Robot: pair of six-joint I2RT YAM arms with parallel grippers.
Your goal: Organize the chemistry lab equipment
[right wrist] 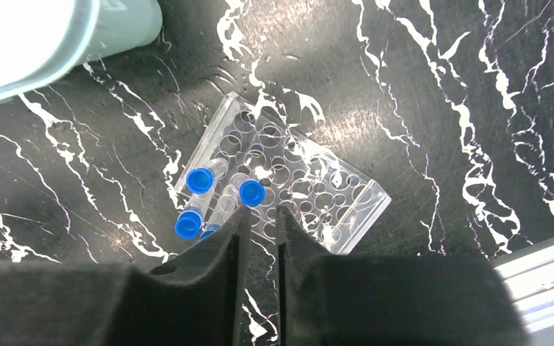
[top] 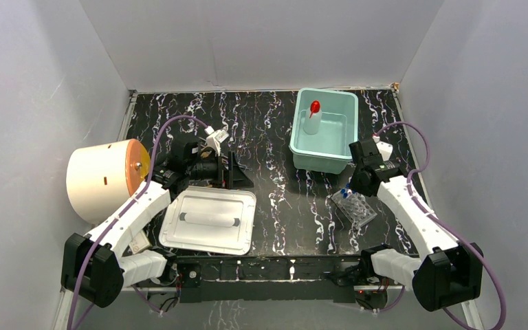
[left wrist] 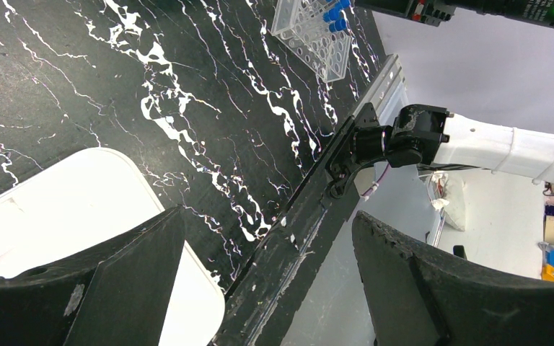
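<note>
**Right gripper hangs over the tube rack**

The clear tube rack (right wrist: 310,194) lies on the right, near part of the table (top: 282,199), just near of the teal bin (top: 320,161). 4 blue-capped tubes (right wrist: 251,192) show at its far left corner. The right gripper (right wrist: 260,213) hangs directly above them, its fingers parted only a sliver with nothing between. The left gripper (left wrist: 267,288) gapes wide and empty by the far edge of the white tray (top: 172,230), left of centre. The squeeze bottle (top: 313,118) stands upright in the bin's far left corner.
</note>
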